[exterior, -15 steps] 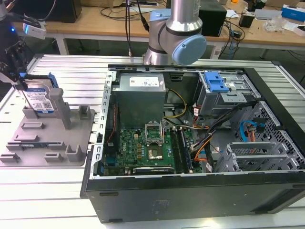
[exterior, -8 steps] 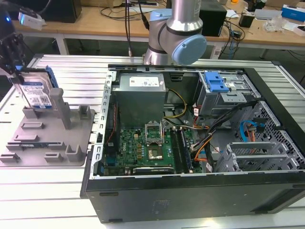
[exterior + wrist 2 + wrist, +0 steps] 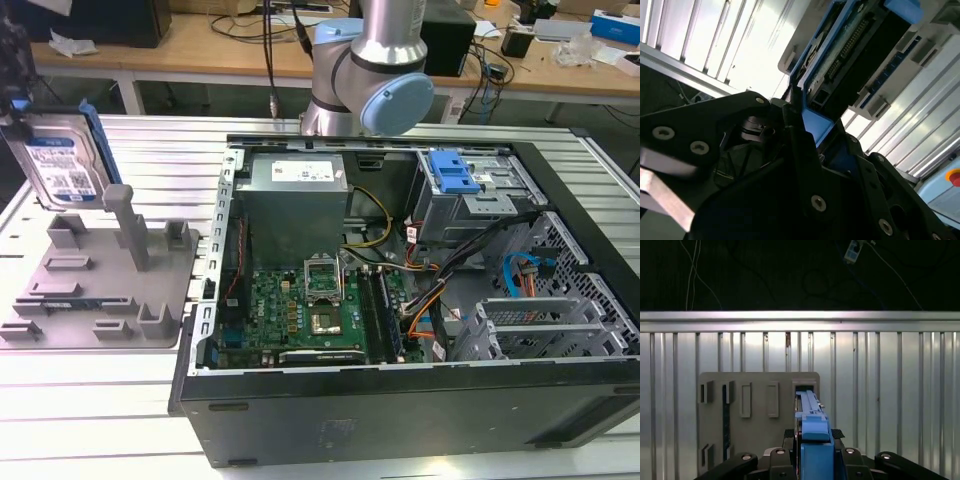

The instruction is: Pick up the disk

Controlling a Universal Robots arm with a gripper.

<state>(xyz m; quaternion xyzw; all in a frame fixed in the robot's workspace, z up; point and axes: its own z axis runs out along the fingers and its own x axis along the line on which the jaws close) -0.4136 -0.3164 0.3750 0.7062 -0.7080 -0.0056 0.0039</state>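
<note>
Tool [image 3: 812, 460] clamped on the disk [image 3: 62, 165], gripping its blue side rails. Disk stands on edge, lifted clear above the grey tray [image 3: 95, 290] on the table [image 3: 120, 420], at the exterior view's left. Pick-up looks essentially done.

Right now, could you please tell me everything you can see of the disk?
The disk is a flat silver hard drive with a blue-and-white label and blue plastic side rails. In the exterior view it stands on edge, upright, above the grey slotted tray at that view's left. In the first wrist view it shows edge-on, its blue rail running into the gripper, whose fingers are shut on it.
</note>
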